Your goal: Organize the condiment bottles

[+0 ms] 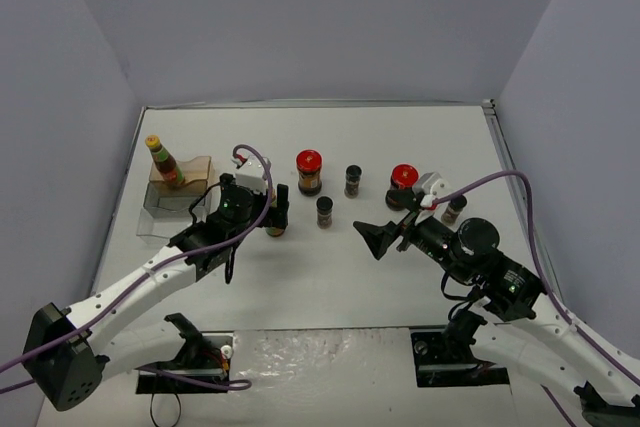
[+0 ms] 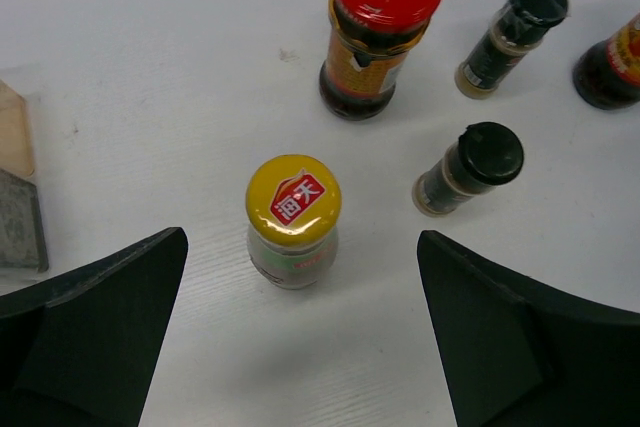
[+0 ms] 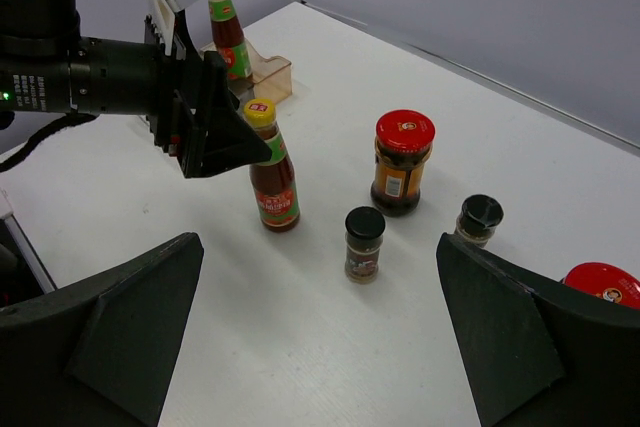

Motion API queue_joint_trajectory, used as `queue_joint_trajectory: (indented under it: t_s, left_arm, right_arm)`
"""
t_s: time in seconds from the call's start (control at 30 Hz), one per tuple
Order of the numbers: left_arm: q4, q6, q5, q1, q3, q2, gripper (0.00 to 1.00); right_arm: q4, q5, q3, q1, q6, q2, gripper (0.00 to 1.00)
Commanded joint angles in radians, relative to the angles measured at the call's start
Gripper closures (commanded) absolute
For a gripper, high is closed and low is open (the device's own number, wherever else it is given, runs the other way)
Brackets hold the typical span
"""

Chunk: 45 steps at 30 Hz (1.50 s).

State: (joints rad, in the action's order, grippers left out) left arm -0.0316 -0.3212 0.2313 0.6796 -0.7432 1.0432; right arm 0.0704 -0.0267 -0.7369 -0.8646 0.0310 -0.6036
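Note:
A slim dark-red sauce bottle with a yellow cap (image 2: 293,209) stands on the table between the spread fingers of my left gripper (image 2: 302,243), which is open and not touching it. This bottle (image 3: 272,183) and the left gripper (image 1: 273,210) also show in the other views. A second sauce bottle (image 1: 165,161) stands in the clear brownish rack (image 1: 170,209). Two red-lidded jars (image 1: 309,172) (image 1: 403,183) and three black-capped spice jars (image 1: 352,181) (image 1: 325,212) (image 1: 455,209) stand mid-table. My right gripper (image 1: 380,238) is open and empty, right of the near spice jar (image 3: 364,244).
The white table (image 1: 330,277) has walls along its left, far and right sides. The rack sits near the left edge.

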Motion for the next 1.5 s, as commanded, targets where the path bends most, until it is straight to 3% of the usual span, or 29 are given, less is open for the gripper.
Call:
queue_joint_trajectory:
  t_s: [0.0, 0.3, 0.5, 0.6, 0.73, 0.83, 1.03, 1.23, 1.47]
  left_arm:
    - [0.154, -0.019, 0.131, -0.002, -0.009, 0.015, 0.03]
    - [0.246, -0.036, 0.105, -0.002, 0.015, 0.1, 0.15]
    - [0.295, -0.039, 0.105, -0.002, 0.028, 0.136, 0.33]
    - [0.298, -0.041, 0.097, -0.002, 0.021, 0.148, 0.5]
    - [0.254, -0.038, 0.111, -0.002, -0.009, 0.107, 0.9]
    - [0.175, -0.021, 0.155, -0.005, -0.072, 0.049, 1.0]
    - [0.049, 0.091, 0.212, -0.054, -0.237, -0.006, 1.0]
    - [0.036, 0.127, 0.119, -0.315, -0.357, 0.059, 1.0]
    - [0.123, 0.116, 0.015, -0.503, -0.452, 0.201, 1.0]
  right_arm:
    - [0.028, 0.024, -0.004, 0.001, 0.024, 0.03, 0.0]
    - [-0.006, 0.074, 0.01, 0.001, 0.032, 0.076, 0.0]
    - [-0.01, 0.085, 0.023, 0.001, 0.044, 0.095, 0.0]
    - [-0.016, 0.088, 0.024, 0.001, 0.046, 0.097, 0.0]
    - [-0.024, 0.088, 0.017, 0.001, 0.046, 0.098, 0.0]
    - [-0.024, 0.088, 0.016, 0.001, 0.047, 0.099, 0.0]
    - [-0.026, 0.092, 0.009, 0.001, 0.045, 0.093, 0.0]
    - [-0.026, 0.09, -0.001, 0.0, 0.041, 0.081, 0.0]
    - [-0.026, 0.089, -0.007, 0.001, 0.039, 0.074, 0.0]
